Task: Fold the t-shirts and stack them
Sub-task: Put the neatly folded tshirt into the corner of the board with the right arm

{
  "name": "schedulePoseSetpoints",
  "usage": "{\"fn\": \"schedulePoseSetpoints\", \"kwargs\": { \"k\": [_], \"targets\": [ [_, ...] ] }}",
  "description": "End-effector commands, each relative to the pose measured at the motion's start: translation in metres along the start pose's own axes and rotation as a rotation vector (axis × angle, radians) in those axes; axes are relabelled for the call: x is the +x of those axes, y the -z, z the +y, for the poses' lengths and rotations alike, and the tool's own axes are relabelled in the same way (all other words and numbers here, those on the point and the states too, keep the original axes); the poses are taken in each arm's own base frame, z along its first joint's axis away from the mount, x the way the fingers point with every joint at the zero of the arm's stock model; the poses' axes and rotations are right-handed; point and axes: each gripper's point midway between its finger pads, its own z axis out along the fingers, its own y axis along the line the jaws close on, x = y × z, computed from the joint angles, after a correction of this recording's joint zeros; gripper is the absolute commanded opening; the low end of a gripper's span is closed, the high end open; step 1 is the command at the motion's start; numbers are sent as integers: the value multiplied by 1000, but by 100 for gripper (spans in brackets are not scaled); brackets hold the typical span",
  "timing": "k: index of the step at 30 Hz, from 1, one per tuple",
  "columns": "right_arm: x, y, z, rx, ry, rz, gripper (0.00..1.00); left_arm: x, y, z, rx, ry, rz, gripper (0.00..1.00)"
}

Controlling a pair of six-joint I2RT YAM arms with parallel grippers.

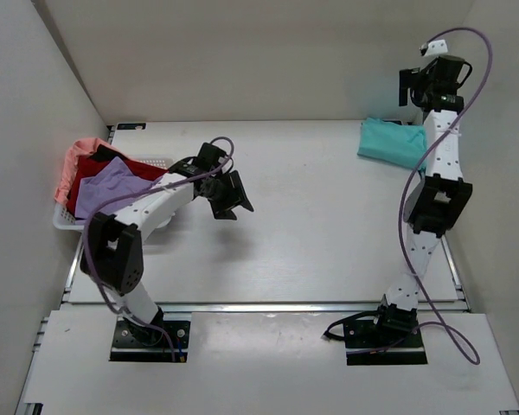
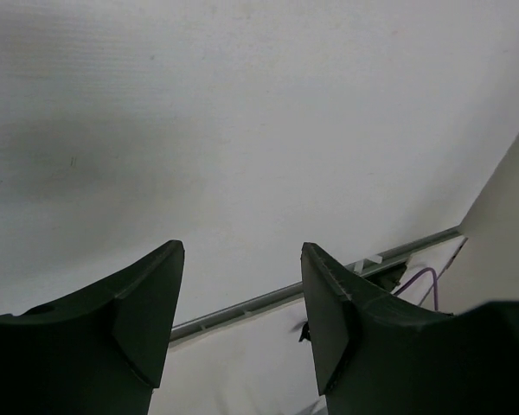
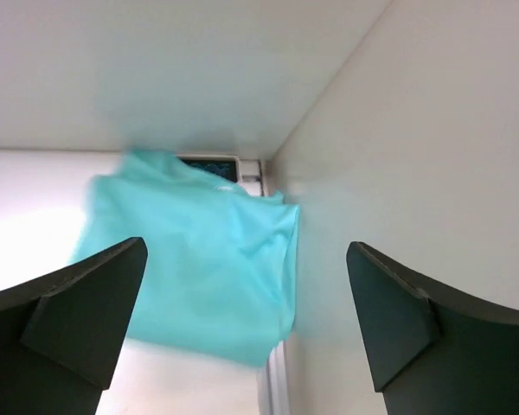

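Teal shirt: the folded teal cloth t-shirt (image 1: 391, 141) lies on the white table (image 1: 311, 242) at its 1 o'clock corner, against the right wall; its long axis runs roughly 10 to 4 o'clock.
Right jaws: the right gripper (image 3: 246, 246) is spread wide with nothing between its fingers. It hangs above the teal shirt, which sits at about 7 o'clock from it in the top view.
Shirts to fold: a lavender purple t-shirt (image 1: 108, 190) lies on top of a dark red one (image 1: 112, 166), with a salmon pink one (image 1: 73, 160) behind. All are heaped in the white plastic mesh basket (image 1: 62, 220) at the table's 9 o'clock edge.
Left jaws: the left gripper (image 2: 242, 249) is parted and empty over bare table.
Key relation: the heap lies at 9 o'clock from the left jaws, so the left arm is much nearer and the likelier one to fetch the lavender shirt.
Hard to tell: the heap is crumpled with no clear long axis. Neither wrist view shows the basket, and the right arm covers the teal shirt's right edge.
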Motion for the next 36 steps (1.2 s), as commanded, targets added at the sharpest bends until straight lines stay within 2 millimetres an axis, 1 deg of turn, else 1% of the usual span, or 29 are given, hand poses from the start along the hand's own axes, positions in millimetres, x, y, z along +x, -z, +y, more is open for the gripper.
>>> {"fn": "schedulePoseSetpoints", "kwargs": {
  "k": [1,2,3,4,5,6,7,9,10,11,12,13,15,17,18,19,20,21,22,23,24,26,27,28,30,32,33,34,36],
  "targets": [
    [-82,120,15,-74,-82,-159,99,-15,44,-18,70,-18,-121,67],
    [-114,173,15,-71,-81,-258,99,-16,53,-21,88,-20,-138,67],
    [-69,170,44,-122,-82,-165,99,-16,65,-22,103,-15,-159,67],
    [-57,204,64,-130,-67,-184,99,-15,70,-22,120,-14,-169,67],
    [-36,231,67,-91,-65,-190,99,-14,71,-18,117,0,-167,67],
    [-49,265,77,-77,-45,-274,99,-9,75,-17,132,-7,-174,67],
    [-13,265,108,-133,25,-214,100,-11,84,-18,159,6,-199,67],
    [18,288,119,-128,72,-187,100,-2,83,-10,171,20,-193,66],
    [26,292,119,-125,25,-171,99,-4,90,-12,195,26,-215,65],
    [40,292,123,-155,-59,-148,99,0,87,-5,190,43,-206,65],
    [48,289,114,-182,-129,-136,99,1,89,0,191,55,-213,65],
    [65,282,97,-153,-240,-97,99,5,89,-1,192,52,-202,65],
    [77,266,105,-227,-313,-57,99,11,91,-2,186,27,-190,64],
    [75,239,117,-269,-260,-19,99,18,91,-5,179,-8,-173,64],
    [62,227,118,-294,-280,-20,99,22,92,-8,185,-16,-159,64],
    [29,224,108,-297,-326,-79,99,23,94,-7,183,-17,-161,64],
    [14,210,111,-352,-347,-101,99,23,97,-9,188,-16,-164,65],
    [7,194,111,-374,-370,-121,100,20,99,-7,186,-16,-170,64],
    [-12,192,115,-418,-382,-165,99,21,103,-9,189,-27,-177,64],
    [-26,181,113,-420,-372,-221,99,23,105,-9,188,-34,-172,64],
    [-33,170,118,-435,-354,-260,99,24,108,-10,194,-52,-171,64],
    [-53,157,115,-455,-376,-302,99,26,113,-5,175,-62,-170,64],
    [-47,143,118,-468,-393,-263,99,28,115,-6,177,-67,-169,64],
    [-67,145,114,-474,-402,-290,99,29,117,-3,172,-70,-177,65],
    [-67,136,120,-472,-385,-260,99,33,117,5,169,-59,-177,64],
    [-73,143,135,-476,-341,-271,99,30,122,9,180,-64,-196,65],
    [-72,146,136,-466,-351,-268,99,31,124,6,184,-78,-194,76],
    [-73,153,141,-478,-353,-263,99,29,126,4,189,-108,-202,99],
    [-64,155,150,-485,-348,-228,99,28,129,0,189,-142,-196,98]
  ]
}}
